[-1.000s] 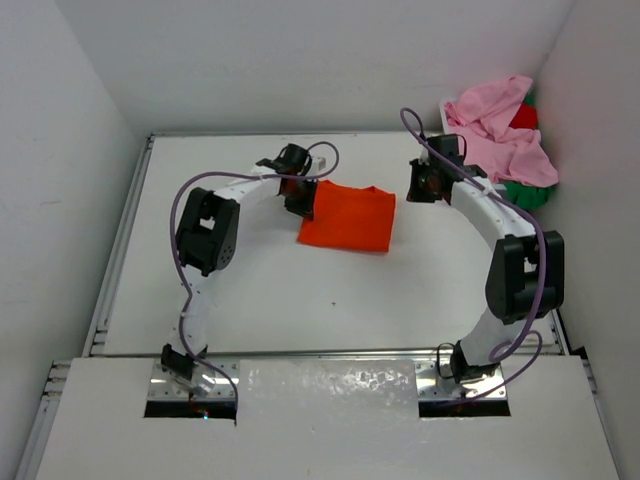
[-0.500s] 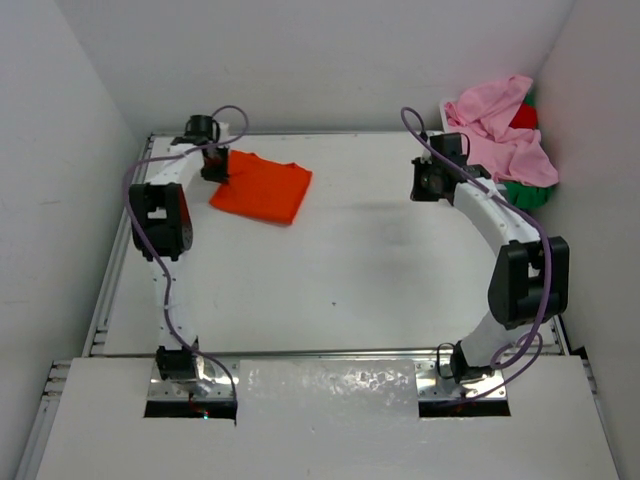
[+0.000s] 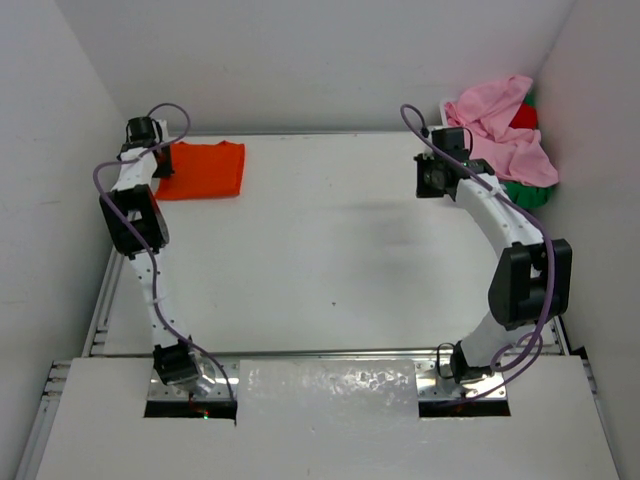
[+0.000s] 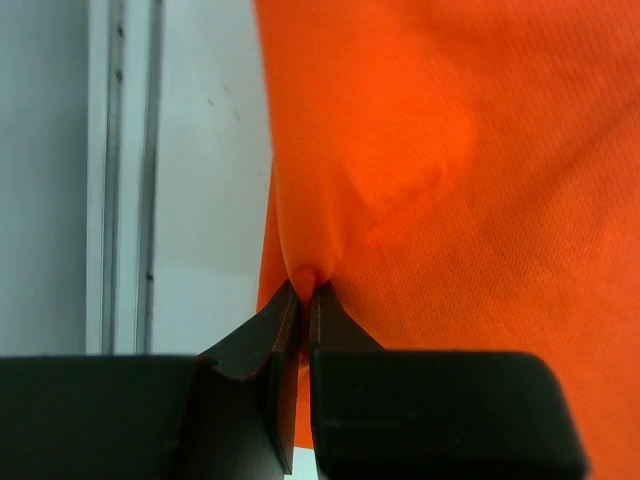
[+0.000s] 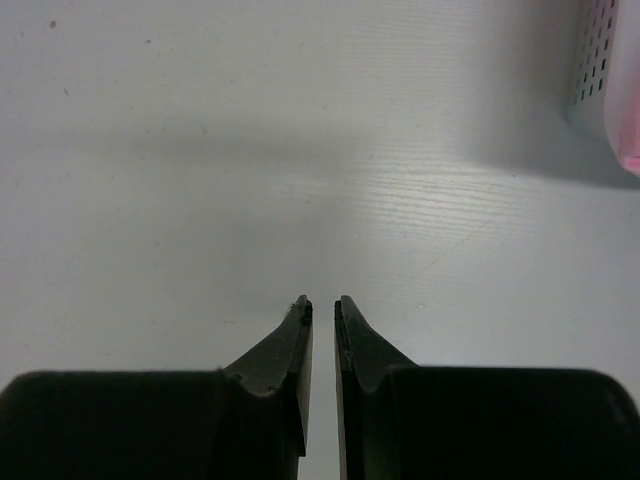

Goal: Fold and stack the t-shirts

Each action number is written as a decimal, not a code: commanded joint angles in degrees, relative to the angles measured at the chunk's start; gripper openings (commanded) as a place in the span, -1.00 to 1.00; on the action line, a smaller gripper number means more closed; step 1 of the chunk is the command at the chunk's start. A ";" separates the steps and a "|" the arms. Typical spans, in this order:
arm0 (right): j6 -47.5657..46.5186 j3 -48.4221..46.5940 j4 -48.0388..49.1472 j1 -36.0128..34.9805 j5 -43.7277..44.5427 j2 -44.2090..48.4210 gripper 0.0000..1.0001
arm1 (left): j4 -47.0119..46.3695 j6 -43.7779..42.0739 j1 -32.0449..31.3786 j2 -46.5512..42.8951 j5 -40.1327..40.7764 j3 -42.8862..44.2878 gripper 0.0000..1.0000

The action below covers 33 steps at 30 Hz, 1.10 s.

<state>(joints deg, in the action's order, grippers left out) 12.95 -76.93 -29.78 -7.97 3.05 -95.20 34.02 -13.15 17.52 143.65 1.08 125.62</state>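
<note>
Orange t-shirt (image 3: 203, 170) at far-left corner, edge pinched in left gripper (image 4: 303, 295)

Even, diffuse white light fills the overhead view; the table (image 3: 330, 250) reads bright and nearly shadowless, with only a faint grey smudge near its middle and soft shade under the arms. The strip of foil-like sheet (image 3: 330, 385) at the near edge gives off mottled glare. That view is sharp enough but slightly soft in fine detail. In the left wrist view the orange t-shirt (image 4: 450, 180) is vivid, almost oversaturated, its weave crisp near the middle, while the dark fingers (image 4: 270, 340) sink to near black silhouette. In the right wrist view a broad soft shadow band crosses the table, and the white mesh basket (image 5: 600, 60) at the corner looks blurred.
</note>
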 commanded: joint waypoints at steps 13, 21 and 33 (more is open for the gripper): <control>-1.44 -3.85 -3.53 0.23 2.14 1.33 -0.76 | -11.78 4.36 5.68 1.10 -1.44 3.67 -1.00; -2.67 -3.76 -4.50 0.23 3.10 1.77 -0.76 | -13.63 5.06 6.12 1.54 -5.12 2.43 -0.75; 1.29 -18.41 -9.50 4.35 -1.46 -1.56 -0.45 | -9.15 8.58 8.76 -7.59 6.91 1.46 0.75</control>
<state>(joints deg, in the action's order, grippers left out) 12.56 -87.20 -39.33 -6.50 3.40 -96.16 25.65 -6.09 24.47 144.24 4.78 125.60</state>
